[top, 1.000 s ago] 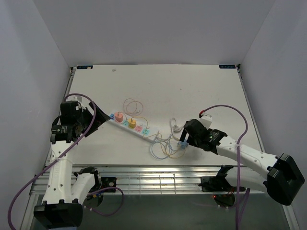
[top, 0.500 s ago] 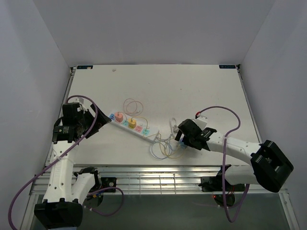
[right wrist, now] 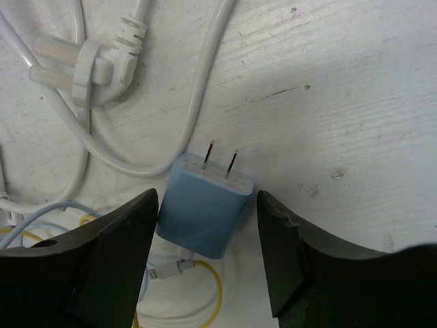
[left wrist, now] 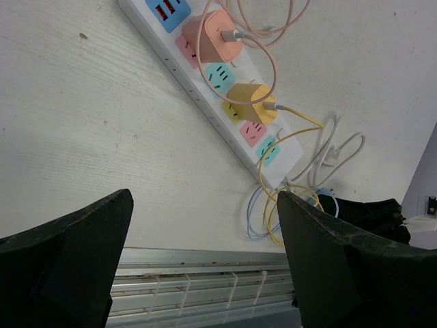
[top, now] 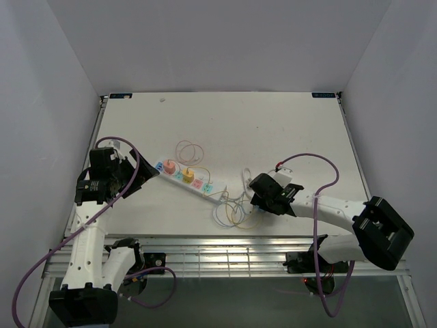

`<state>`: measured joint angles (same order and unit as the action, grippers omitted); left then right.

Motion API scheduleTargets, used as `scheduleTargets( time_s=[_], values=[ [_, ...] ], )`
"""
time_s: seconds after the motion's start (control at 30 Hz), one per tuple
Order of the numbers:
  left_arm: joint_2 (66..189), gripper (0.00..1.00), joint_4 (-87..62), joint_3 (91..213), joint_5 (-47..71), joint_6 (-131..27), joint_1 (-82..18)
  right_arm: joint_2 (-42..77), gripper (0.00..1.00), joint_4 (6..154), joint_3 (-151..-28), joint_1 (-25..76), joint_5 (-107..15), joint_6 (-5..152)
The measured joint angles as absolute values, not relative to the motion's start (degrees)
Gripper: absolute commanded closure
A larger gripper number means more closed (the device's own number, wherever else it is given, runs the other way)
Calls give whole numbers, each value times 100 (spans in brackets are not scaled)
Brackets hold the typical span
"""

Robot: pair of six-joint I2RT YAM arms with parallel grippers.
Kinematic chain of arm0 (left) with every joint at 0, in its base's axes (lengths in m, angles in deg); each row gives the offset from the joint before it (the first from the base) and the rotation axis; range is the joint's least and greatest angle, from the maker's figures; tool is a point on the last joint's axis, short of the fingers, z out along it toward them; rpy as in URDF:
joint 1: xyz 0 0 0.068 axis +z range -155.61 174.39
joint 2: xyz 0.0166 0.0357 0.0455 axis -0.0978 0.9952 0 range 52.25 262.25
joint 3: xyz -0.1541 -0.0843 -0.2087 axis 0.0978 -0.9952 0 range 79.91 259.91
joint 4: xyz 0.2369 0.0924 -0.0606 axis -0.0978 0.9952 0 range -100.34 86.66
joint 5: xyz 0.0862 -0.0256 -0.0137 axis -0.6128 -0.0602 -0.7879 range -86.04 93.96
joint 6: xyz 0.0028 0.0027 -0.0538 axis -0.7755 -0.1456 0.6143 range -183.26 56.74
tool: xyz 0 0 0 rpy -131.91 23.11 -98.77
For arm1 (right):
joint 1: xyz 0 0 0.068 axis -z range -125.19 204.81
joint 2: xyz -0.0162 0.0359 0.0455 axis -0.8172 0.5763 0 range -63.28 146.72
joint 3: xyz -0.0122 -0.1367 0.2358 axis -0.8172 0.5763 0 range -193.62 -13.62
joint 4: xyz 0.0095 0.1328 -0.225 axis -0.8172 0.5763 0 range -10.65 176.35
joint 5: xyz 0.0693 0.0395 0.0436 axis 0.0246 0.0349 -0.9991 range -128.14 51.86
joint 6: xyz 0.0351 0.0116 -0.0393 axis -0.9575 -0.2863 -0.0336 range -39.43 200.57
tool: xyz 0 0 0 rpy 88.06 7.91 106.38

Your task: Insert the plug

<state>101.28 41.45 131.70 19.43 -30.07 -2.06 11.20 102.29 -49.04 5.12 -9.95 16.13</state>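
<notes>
A blue plug [right wrist: 203,211] with two prongs lies flat on the white table, its prongs pointing away from the wrist. My right gripper [right wrist: 208,225] is open, its fingers [right wrist: 130,246] on either side of the plug's body, the left one close to it, not closed on it. In the top view the right gripper [top: 259,200] sits just right of the cable tangle. The white power strip [top: 191,179] lies diagonally at centre left, with a pink plug [left wrist: 209,37] and a yellow plug [left wrist: 251,102] in it. My left gripper [top: 140,176] is open, by the strip's left end.
A white strip plug [right wrist: 82,63] and its white cable [right wrist: 205,75] lie just beyond the blue plug. Coiled yellow and pale blue cables [top: 232,212] lie near the table's front edge. Metal rails [left wrist: 191,280] run along that edge.
My right gripper has moved left toward the cable tangle and lowered around the blue plug. The left arm has barely moved.
</notes>
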Motion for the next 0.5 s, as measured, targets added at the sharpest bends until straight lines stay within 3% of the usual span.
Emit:
scheduleTargets(
  time_s=[0.07,0.1,0.23,0.5],
  values=[
    [10115,2,4145,13170,1947,-3012,-206,1151,40,10222,-4898,505,-958,1593],
    [10109,2,4145,13170,1947,-3020,-206,1184,50,10222,-4895,505,-936,1593],
    [10087,2,4147,13170,1954,-3036,-206,1236,70,10170,-4895,501,-814,1626],
    [10087,2,4147,13175,2220,-3084,-206,805,75,10325,-5114,492,-42,2655]
  ],
)
